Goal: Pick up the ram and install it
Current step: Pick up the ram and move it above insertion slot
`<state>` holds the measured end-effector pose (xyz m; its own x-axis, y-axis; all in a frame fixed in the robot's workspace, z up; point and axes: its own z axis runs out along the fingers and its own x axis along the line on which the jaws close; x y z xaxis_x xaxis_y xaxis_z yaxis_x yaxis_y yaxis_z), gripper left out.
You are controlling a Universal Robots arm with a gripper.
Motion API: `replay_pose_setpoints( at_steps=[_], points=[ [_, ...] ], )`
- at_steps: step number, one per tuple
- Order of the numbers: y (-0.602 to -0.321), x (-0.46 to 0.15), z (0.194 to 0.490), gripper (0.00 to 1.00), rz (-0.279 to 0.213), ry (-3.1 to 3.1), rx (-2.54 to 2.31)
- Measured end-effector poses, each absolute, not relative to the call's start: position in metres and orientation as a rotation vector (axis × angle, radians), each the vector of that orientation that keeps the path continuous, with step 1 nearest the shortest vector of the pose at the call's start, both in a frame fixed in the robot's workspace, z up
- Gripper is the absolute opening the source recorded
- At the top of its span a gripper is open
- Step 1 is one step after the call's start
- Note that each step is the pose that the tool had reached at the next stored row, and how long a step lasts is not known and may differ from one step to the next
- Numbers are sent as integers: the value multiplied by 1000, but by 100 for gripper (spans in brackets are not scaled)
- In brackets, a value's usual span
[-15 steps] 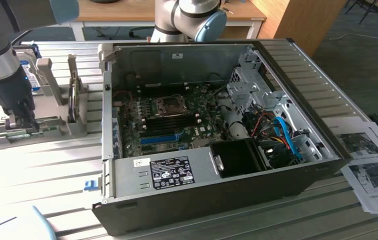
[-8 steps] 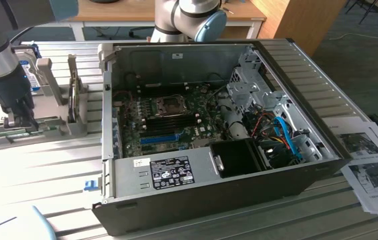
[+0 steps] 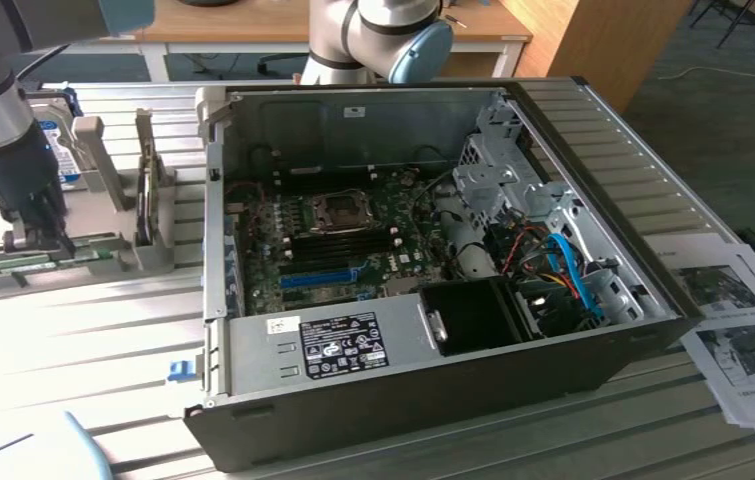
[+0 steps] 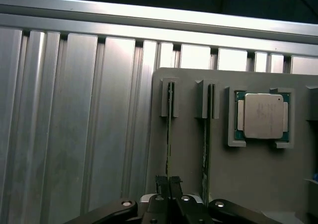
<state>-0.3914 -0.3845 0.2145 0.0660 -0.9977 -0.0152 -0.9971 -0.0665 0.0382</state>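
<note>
Pincer (image 4: pixel 168 181) is pinched tight on the top edge of the ram (image 4: pixel 170 119), which stands on edge right under it in a slot of the grey holder (image 4: pixel 258 184) on the worktop (image 4: pixel 74 124), with a second stick (image 4: pixel 207 134) just beside the pincer.

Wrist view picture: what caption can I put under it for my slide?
Gripper closed on the ram standing in its gray holder, near a processor chip.

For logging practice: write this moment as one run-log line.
tool: shut on ram | ram: in gray holder slot | computer case: open
</note>
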Motion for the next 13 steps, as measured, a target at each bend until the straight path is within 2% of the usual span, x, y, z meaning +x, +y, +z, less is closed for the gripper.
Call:
replay_pose_setpoints(
  at_steps=[13],
  points=[
    [-384, -391, 227, 11, -58, -2134, 2281]
  ],
)
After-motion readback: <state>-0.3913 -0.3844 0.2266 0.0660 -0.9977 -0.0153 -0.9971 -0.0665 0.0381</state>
